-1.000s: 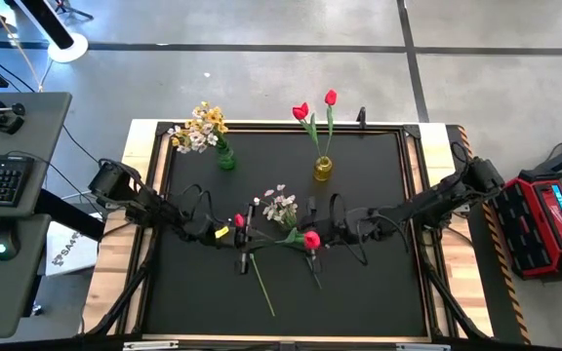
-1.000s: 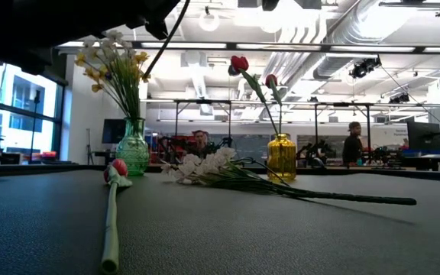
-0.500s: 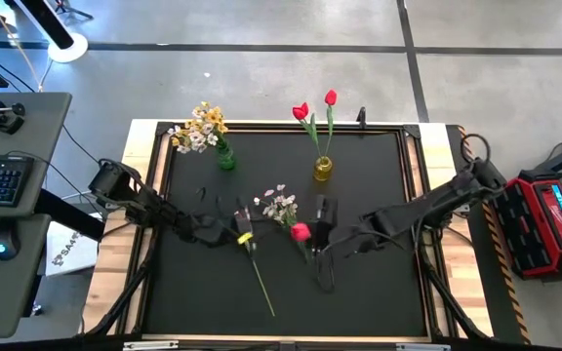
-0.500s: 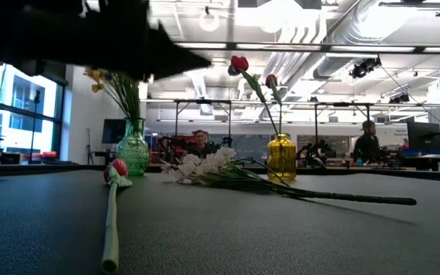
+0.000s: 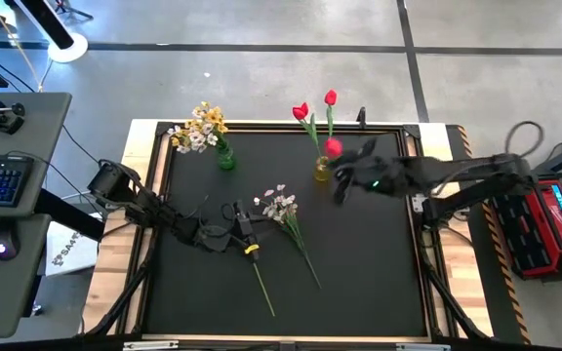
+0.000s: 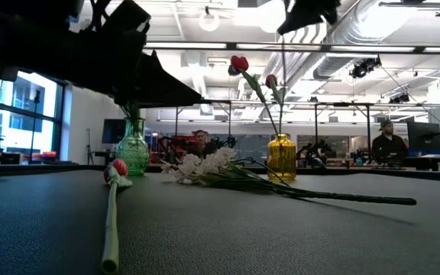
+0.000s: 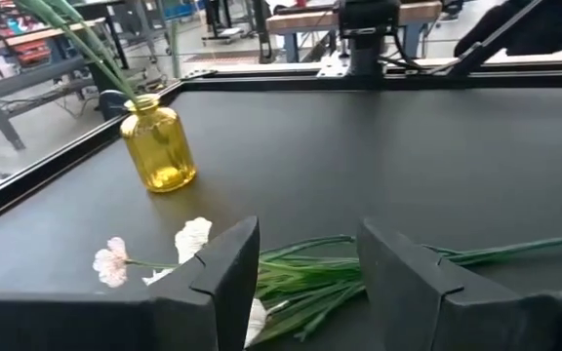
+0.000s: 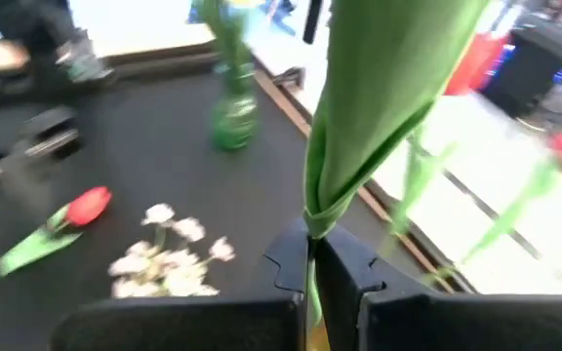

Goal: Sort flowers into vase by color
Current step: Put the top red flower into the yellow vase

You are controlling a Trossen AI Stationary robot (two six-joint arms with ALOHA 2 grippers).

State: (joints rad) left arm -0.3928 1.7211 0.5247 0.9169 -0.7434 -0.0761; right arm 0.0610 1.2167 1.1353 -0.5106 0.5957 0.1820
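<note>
We list one red tulip (image 5: 333,146), stem clamped in the right end effector (image 8: 312,268), raised beside the yellow vase (image 5: 322,169); its bloom is motion-smeared. The left end effector (image 7: 305,268) stands parted above a white spray (image 5: 281,206) on the table (image 5: 359,273). Another tulip (image 6: 117,169) lies nearby. We read no lettering.

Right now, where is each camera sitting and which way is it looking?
High view: above the table, looking straight down; both arms show.
Low view: at tabletop height, looking across at the yellow vase; dark arm parts overhead.
Left wrist view: on the left arm; its left hand is open above the white flowers.
Right wrist view: on the right arm; its right hand pinches a tulip.
Shared: the yellow vase.
</note>
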